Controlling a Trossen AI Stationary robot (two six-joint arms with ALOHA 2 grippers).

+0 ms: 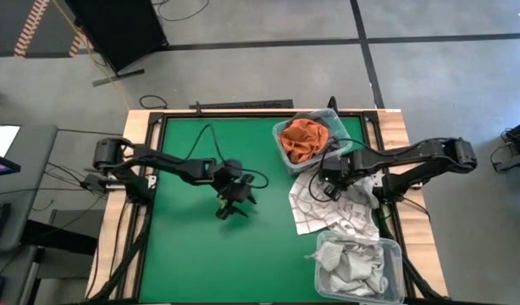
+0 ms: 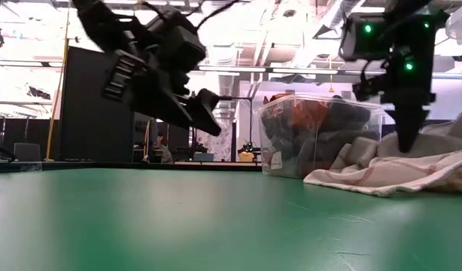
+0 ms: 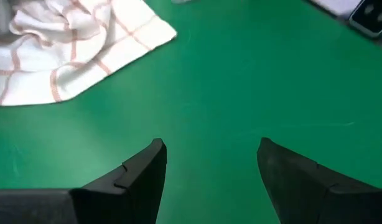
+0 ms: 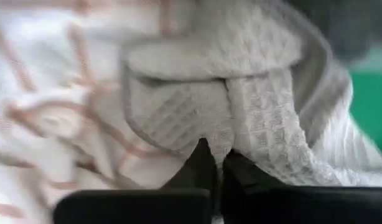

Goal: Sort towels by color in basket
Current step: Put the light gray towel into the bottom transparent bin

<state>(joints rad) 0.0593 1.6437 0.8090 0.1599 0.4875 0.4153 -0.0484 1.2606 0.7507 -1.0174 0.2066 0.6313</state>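
1. Right end effector is closed, pinching a fold of the plain white waffle-weave towel in the loose pile by the bench's right edge.
2. Clear plastic basket holding pale towels sits at the near right corner, just beside the pile; basket w/ rust orange towel at far edge.
3. Left end effector is open & empty over mid bench; green room is free on the left.

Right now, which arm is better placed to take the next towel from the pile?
The right. Its gripper is already down in the pile, fingers shut on a white towel. The left gripper hangs open over bare table.
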